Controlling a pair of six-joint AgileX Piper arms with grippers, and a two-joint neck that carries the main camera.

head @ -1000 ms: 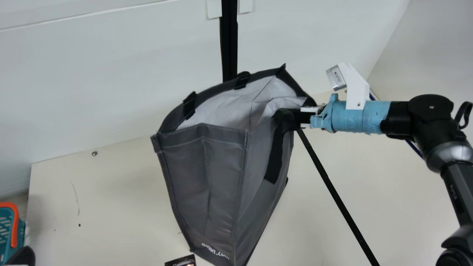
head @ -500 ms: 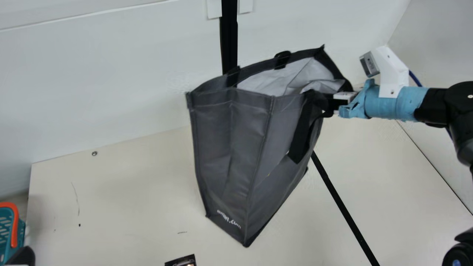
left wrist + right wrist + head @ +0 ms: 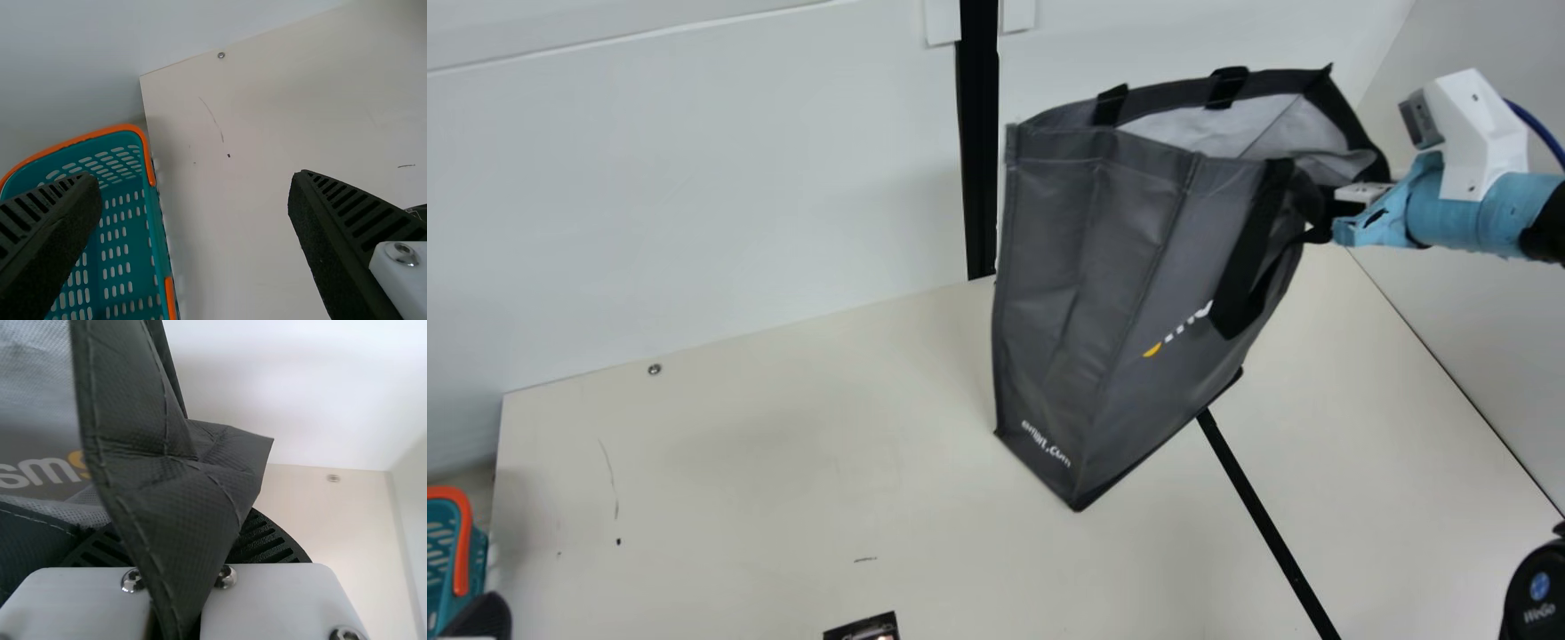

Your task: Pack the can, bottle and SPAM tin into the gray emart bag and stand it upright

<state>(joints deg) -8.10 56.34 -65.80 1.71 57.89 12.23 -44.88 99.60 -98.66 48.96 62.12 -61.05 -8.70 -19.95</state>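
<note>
Step in hand, as judged: handling of the carrier, ahead of packing or final placement. The gray fabric emart bag with black strap handles (image 3: 1085, 293) is over the far right part of the cream desk (image 3: 738, 489), between the far edge and the right edge. It is tilted, one bottom corner lower than the rest, its mouth upward and partly spread, pale lining showing. Contact between base and desk cannot be confirmed.

The right black ribbed gripper (image 3: 1323, 203) pinches the bag's fabric at the rim, at the upper corner nearest the desk's right edge; the cloth is folded and creased in the grip. The left black ribbed gripper (image 3: 195, 183) is spread wide with nothing between its fingers, at the desk's left edge beside a teal slotted plastic basket with an orange rim (image 3: 73, 141).

A dark printed item (image 3: 863, 631) lies near the desk's near side; its identity cannot be told. Nor can the bag's contents be verified.

Next move, as judged: lower the bag until its base sits flat, then release without dragging the rim. If packing is outstanding, the mouth needs to be held wide for loading. Risk noted: single-corner support may let the bag swing, fold shut or topple once freed.
</note>
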